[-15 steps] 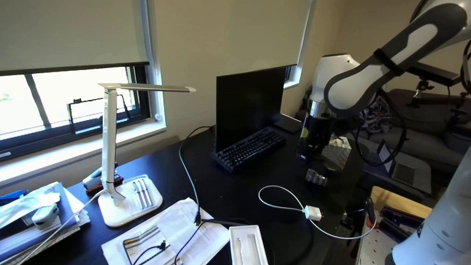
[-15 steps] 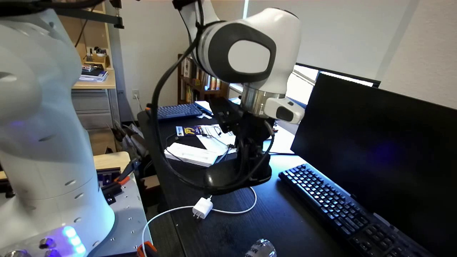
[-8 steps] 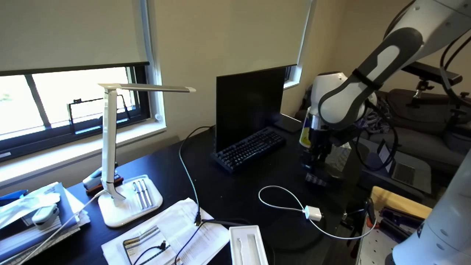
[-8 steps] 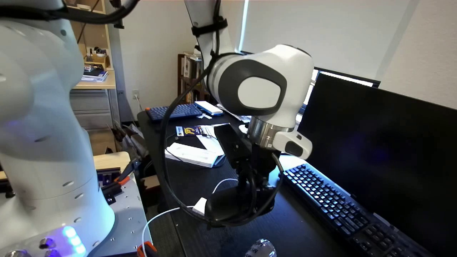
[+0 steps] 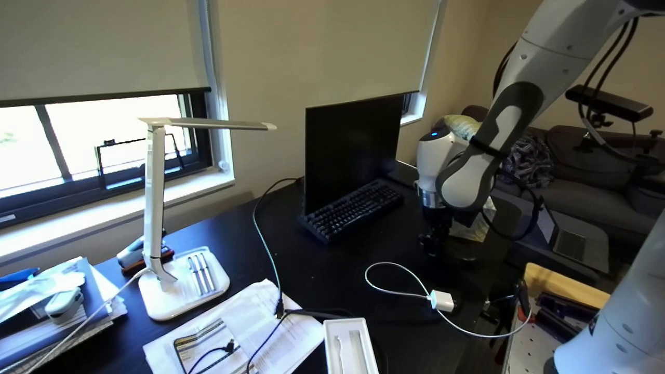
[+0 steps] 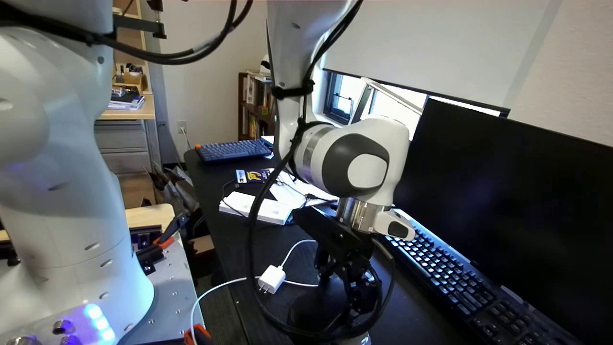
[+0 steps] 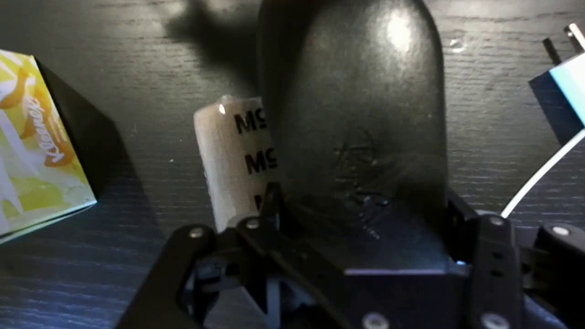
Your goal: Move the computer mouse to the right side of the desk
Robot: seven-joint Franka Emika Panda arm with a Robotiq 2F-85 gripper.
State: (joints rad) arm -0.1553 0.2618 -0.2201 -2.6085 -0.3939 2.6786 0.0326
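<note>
Your tool [image 7: 364, 206] grips the mouse [image 7: 356, 119]; printed tube [image 7: 231, 160] at wrist-view left;
lower here, you could land on it.

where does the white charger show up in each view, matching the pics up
In an exterior view: white charger, right of centre, lower part.
In an exterior view: white charger, a little left of centre, lower part.
In the wrist view: white charger at the right edge, upper half, partly cut off, right of the computer mouse.
Shared landmark: the white cable beside it, in all three views.
</note>
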